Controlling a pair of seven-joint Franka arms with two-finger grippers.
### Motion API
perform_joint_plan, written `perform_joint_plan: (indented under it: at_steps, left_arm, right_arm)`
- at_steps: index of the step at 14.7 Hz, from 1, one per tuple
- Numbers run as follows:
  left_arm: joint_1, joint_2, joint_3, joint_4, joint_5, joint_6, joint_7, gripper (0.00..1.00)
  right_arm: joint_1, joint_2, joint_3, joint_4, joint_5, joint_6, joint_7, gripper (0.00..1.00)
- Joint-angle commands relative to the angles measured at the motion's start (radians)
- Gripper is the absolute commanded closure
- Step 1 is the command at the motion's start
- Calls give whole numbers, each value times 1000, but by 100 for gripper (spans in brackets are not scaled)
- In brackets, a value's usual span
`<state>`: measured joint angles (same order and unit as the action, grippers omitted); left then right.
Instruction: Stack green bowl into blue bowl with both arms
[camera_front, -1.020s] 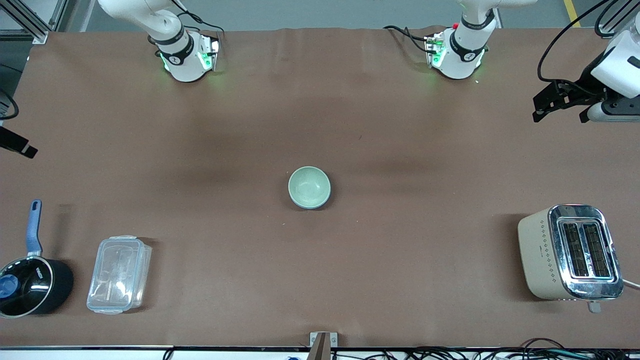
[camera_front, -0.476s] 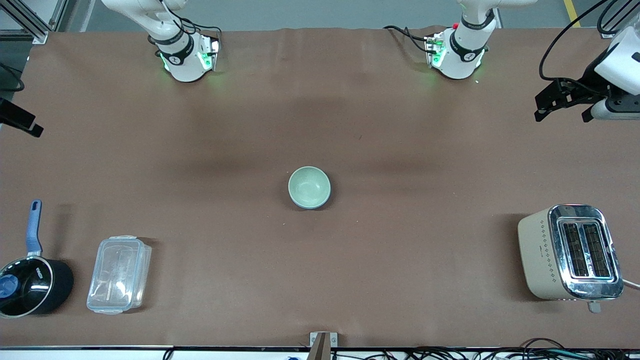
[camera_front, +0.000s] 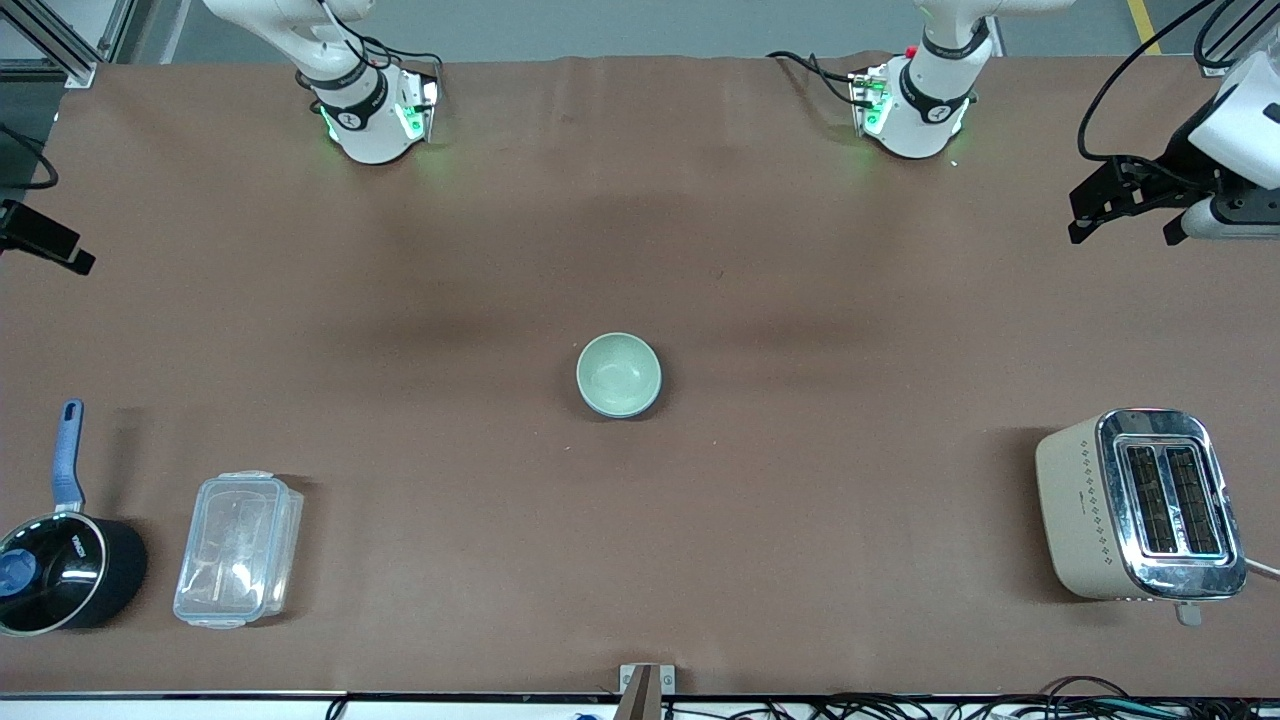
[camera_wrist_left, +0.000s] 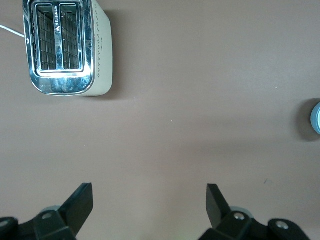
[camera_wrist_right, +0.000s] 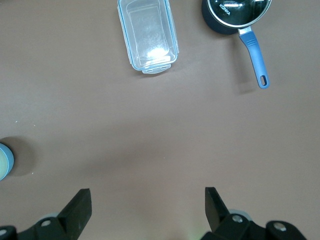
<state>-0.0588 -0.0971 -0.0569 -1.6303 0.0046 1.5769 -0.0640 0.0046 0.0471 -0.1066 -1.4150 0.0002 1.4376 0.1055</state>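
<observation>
The pale green bowl (camera_front: 618, 373) sits nested in the blue bowl (camera_wrist_left: 316, 118) at the middle of the table. Only a thin blue rim shows around it. My left gripper (camera_front: 1120, 228) hangs open and empty over the left arm's end of the table, well clear of the bowls. In the left wrist view its fingers (camera_wrist_left: 80, 202) stand wide apart over bare cloth. My right gripper (camera_wrist_right: 148, 202) is open over the right arm's end of the table, with nothing between its fingers. In the front view only one black finger (camera_front: 50, 248) of it shows at the edge.
A cream and chrome toaster (camera_front: 1140, 503) stands at the left arm's end, near the front camera. A clear lidded container (camera_front: 238, 548) and a black saucepan with a blue handle (camera_front: 60, 560) stand at the right arm's end. Brown cloth (camera_front: 800, 250) covers the table.
My right gripper has drawn back toward the robots' bases at its end of the table. The left gripper has shifted only slightly. The bowls have not moved.
</observation>
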Motion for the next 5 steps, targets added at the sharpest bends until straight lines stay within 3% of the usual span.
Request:
perform_joint_plan:
  at_steps: [1, 5]
  left_arm:
    - [-3, 11, 2, 24, -8, -12, 6, 0]
    - [-4, 11, 0, 24, -6, -14, 6, 0]
  right_arm:
    - [-20, -29, 24, -36, -17, 17, -16, 0]
    - [-9, -36, 25, -50, -17, 23, -49, 0]
